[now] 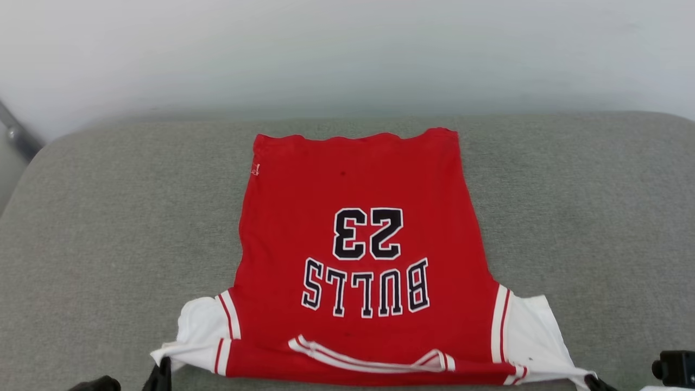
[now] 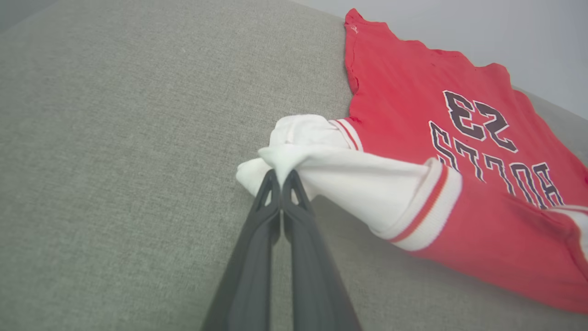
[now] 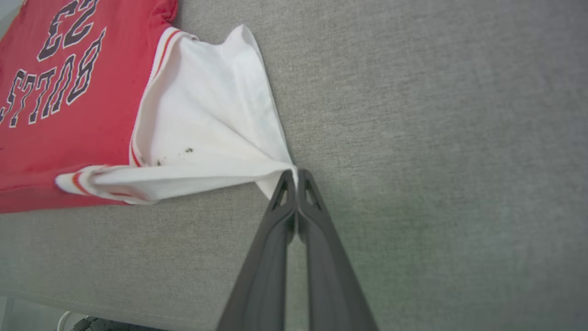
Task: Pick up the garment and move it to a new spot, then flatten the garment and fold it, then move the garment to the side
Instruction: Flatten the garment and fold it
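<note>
Grey woven upholstery [image 1: 108,244] spreads across a broad padded surface beneath a pale, bare wall [image 1: 347,54], with a slanted metal bar [image 1: 19,136] at the far left edge. A red jersey-style T-shirt [image 1: 358,190] with white short sleeves lies near the middle of the cushion, printed face up. Its wavy hem points to the far side and its red-and-white striped collar trim [image 1: 369,358] sits at the near edge. The black "BULLS 23" lettering [image 1: 366,260], outlined in white, reads upside down from the head view.

At the near left, the left gripper [image 2: 280,177] is clenched on the T-shirt's left sleeve [image 2: 317,156]. Its two long dark fingers are pressed together on a bunched knot of white cloth, and the striped cuff band curls over beside it. At the near right, the right gripper [image 3: 296,177] pinches the outer corner of the right sleeve [image 3: 206,115] between closed fingers. That sleeve is drawn out from the red body into a taut white fan, and a few small dark specks show on it. Both pinched sleeves are raised a little off the grey fabric, along with the red body's near edge, while its far part rests flat on the cushion. Bare upholstery lies on either side of the T-shirt.
</note>
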Controlling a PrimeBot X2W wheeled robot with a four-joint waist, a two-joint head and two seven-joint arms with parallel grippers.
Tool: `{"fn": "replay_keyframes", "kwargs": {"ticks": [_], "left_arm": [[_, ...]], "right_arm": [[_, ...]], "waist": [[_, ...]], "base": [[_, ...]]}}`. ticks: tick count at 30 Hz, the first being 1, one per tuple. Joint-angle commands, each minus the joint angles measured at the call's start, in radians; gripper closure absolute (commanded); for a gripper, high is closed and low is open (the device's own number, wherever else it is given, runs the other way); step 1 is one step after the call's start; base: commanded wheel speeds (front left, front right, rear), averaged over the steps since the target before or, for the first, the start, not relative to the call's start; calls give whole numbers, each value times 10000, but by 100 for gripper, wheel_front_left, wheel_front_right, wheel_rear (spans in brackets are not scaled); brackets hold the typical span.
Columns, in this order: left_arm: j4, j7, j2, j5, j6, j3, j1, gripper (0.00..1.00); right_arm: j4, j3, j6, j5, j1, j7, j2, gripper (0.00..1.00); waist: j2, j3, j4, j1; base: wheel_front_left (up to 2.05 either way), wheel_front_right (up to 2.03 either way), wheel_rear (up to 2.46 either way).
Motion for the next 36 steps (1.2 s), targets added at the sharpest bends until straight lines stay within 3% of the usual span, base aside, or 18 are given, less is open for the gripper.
{"fn": "replay_keyframes", "kwargs": {"ticks": [1,2,3,4,10,15,24,29,36], "left_arm": [[-65,-12,27,14,118,16,144,100],[-110,33,-49,23,137,-90,234,100],[-152,38,-149,29,138,-189,291,100],[-173,46,-220,55,137,-285,316,100],[-54,-16,-511,133,-116,-660,-209,100],[-56,-118,-605,219,-285,-836,-631,100],[-361,-559,-915,615,-717,-1180,-1894,100],[-672,-684,-1097,780,-890,-1398,-2487,100],[-780,-819,-1393,1009,-1233,-1776,-3317,100]], "right_arm": [[-227,-201,-18,-203,176,168,98,100],[-420,-338,-18,-390,406,410,219,86],[-616,-423,-18,-470,547,645,369,52],[-806,-504,-18,-579,632,842,494,0],[-1738,-678,-13,-728,-92,1685,658,0],[-1621,-1162,-13,-714,-2072,1648,392,0],[1548,-1907,-13,-1230,-7142,2051,2,0],[3256,-1890,-13,-1918,-9510,3335,-251,0],[4739,-2136,-13,-3097,-11975,4832,-412,0]], "waist": [[0,-31,100,3],[0,-28,154,3],[0,-15,196,3],[0,7,246,3],[0,204,495,3],[0,621,703,3],[0,2195,1757,3],[0,3234,2320,3],[0,4476,3002,3]], "base": [[0,0,0],[0,0,0],[0,0,0],[0,0,0],[0,0,0],[0,0,0],[0,0,0],[0,0,0],[0,0,0]]}}
